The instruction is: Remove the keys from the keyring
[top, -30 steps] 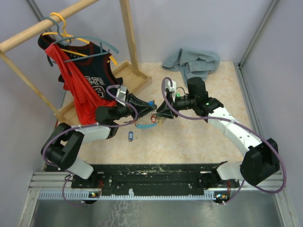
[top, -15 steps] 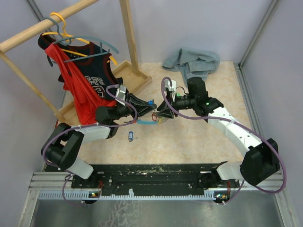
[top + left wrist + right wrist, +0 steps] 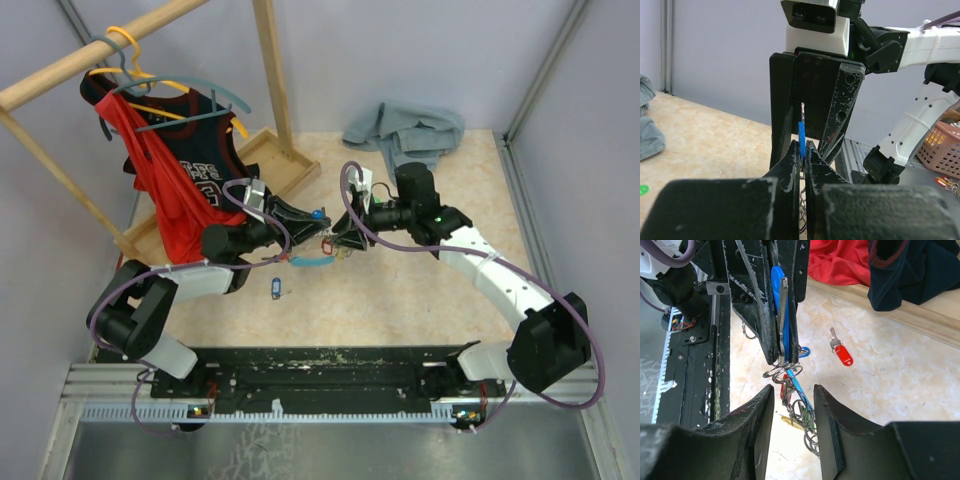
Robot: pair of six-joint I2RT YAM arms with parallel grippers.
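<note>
My left gripper point(image 3: 318, 228) is shut on a blue-tagged key point(image 3: 776, 280) and holds it off the table. The tag's edge point(image 3: 801, 137) pokes out between its fingertips. From that grip hangs the keyring point(image 3: 782, 371), with a bunch of rings, keys and a light blue strip point(image 3: 312, 260) dangling below it. My right gripper point(image 3: 793, 390) faces the left one with its jaws open on either side of the hanging bunch point(image 3: 802, 417), without touching it. A red-tagged key point(image 3: 842, 354) and another blue-tagged key point(image 3: 274, 288) lie loose on the table.
A wooden clothes rack point(image 3: 270, 80) with a dark jersey point(image 3: 195, 150) and a red garment stands at the back left, on a wooden base point(image 3: 275, 160). A grey cloth point(image 3: 405, 130) lies at the back. A pink basket point(image 3: 945, 145) sits beyond the table's near edge.
My right gripper's jaws have spread wider around the hanging bunch. The bunch has swung slightly. The left gripper has kept its hold and its place.
</note>
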